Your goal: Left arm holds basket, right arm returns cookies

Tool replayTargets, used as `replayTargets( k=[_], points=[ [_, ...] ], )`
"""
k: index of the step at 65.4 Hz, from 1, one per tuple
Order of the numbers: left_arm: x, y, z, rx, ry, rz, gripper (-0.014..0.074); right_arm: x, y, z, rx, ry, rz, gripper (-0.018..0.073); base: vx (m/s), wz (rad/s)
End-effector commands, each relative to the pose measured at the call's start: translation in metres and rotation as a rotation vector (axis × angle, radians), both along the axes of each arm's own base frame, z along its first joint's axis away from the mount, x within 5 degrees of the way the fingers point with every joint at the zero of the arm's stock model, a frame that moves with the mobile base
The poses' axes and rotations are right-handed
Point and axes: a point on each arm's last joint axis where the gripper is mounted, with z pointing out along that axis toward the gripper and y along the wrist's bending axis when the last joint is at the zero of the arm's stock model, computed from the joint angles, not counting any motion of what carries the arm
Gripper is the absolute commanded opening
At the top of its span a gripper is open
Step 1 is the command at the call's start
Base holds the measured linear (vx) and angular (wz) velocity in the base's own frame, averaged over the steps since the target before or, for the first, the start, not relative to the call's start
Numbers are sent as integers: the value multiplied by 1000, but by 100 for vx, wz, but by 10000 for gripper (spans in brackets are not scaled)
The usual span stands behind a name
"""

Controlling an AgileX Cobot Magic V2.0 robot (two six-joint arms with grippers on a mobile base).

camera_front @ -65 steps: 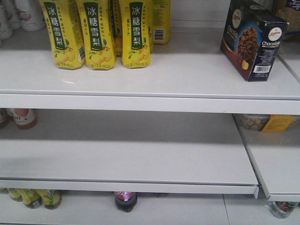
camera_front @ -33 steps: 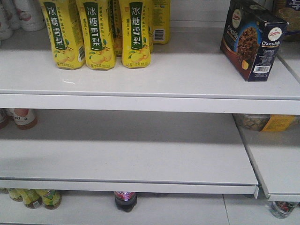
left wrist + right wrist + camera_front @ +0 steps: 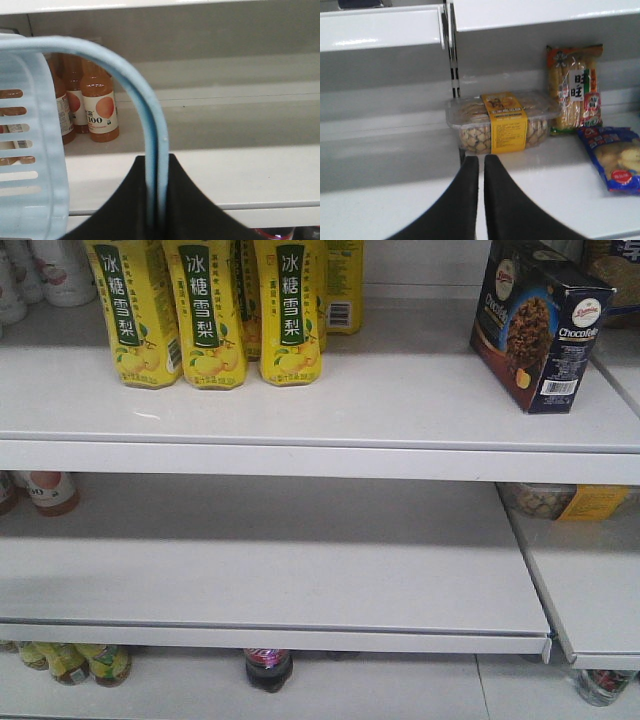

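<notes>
Currently, cookies (image 3: 538,325) standing on top shelf (image 3: 400,400), apart from both grippers; right gripper (image 3: 481,165) fingers resting together, empty; left gripper (image 3: 156,200) clamping basket handle (image 3: 150,120).

glossy cardboard cookies (image 3: 538,325), plastic basket (image 3: 30,150)

On the top shelf, three tall yellow drink bottles (image 3: 205,315) stand in a front row, with at least one more behind them. One cookie box (image 3: 537,325) stands at the right. The left wrist view shows one pale blue basket (image 3: 37,150) and at least three orange juice bottles (image 3: 99,107). The right wrist view shows one clear cookie tub (image 3: 501,122), one yellow snack packet (image 3: 575,90) and one blue snack bag (image 3: 615,157).
</notes>
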Motion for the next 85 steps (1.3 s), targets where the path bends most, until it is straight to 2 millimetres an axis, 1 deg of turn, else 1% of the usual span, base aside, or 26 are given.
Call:
replayTargets(
  k=[1, 9, 13, 21, 30, 85],
  points=[
    [-2, 0, 20, 29, -150, -7, -3, 0, 0, 12, -64, -125, 5, -6, 0, 0],
    [-2, 0, 20, 29, -150, -7, -3, 1, 2, 0, -50, -110, 36, -6, 0, 0],
    [-2, 0, 20, 29, -150, -7, -3, 1, 4, -1, -51, -102, 65, -6, 0, 0],
    [-2, 0, 20, 29, -150, -7, -3, 1, 6, -1, -69, -101, 107, -6, 0, 0],
    [-2, 0, 20, 29, -150, -7, -3, 1, 6, -1, -44, -104, 105, -6, 0, 0],
    [-2, 0, 20, 30, -150, -7, -3, 1, 6, -1, -45, -106, 103, -6, 0, 0]
  ],
)
